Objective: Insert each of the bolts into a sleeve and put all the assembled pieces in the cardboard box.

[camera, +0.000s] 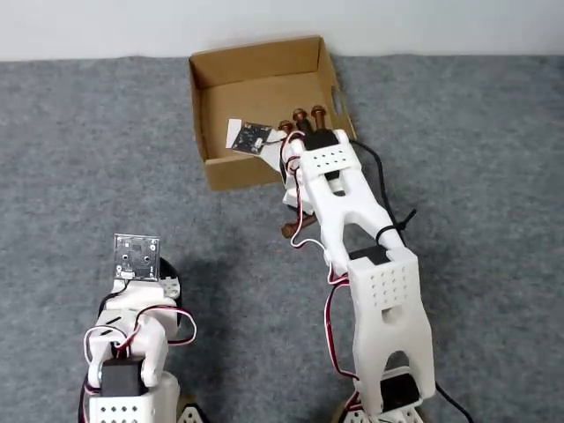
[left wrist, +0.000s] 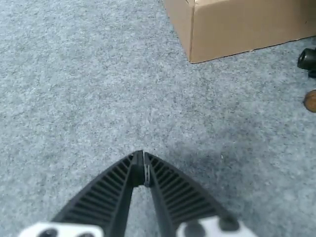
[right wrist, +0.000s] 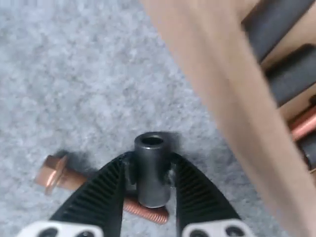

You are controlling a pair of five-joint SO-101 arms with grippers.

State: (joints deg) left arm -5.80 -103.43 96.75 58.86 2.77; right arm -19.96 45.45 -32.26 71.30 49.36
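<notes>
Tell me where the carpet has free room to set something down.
Free: the grey carpet between the front wall of the brown cardboard box and the shut black left tool, and the strip right of the white right arm. Crowded: the box's near right corner, where the right tool grips a dark metal sleeve over a copper bolt.

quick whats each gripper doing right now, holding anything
Left gripper: closed, holding nothing.
Right gripper: closed on a dark sleeve.
</notes>
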